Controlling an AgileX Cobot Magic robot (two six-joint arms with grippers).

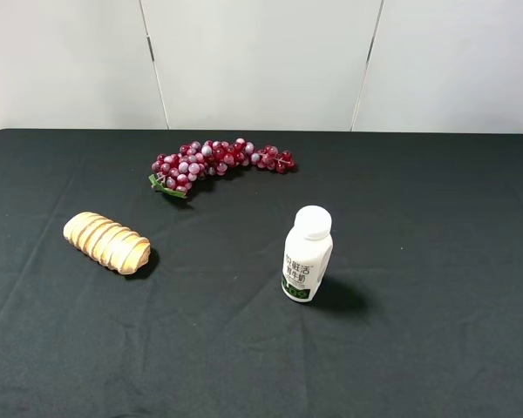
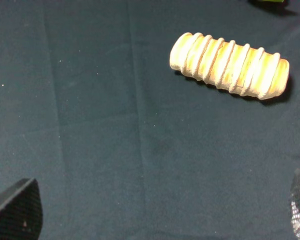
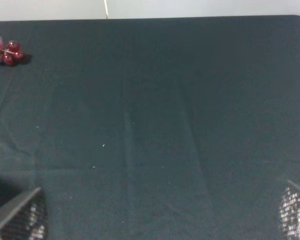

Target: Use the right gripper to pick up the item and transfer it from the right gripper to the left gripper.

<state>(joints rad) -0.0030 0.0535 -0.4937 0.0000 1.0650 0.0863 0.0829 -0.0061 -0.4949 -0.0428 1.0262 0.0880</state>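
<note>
The bread roll, golden-tan with spiral ridges, lies on the black tablecloth at the left of the exterior high view. It also shows in the left wrist view, well ahead of the left gripper, whose two fingertips stand wide apart and empty. The right gripper shows only its two fingertips in the right wrist view, wide apart and empty over bare cloth. Neither gripper appears in the exterior high view.
A red grape bunch lies at the back centre; its end shows in the right wrist view. A white milk bottle stands upright right of centre. The black tablecloth covers the table up to a white back wall.
</note>
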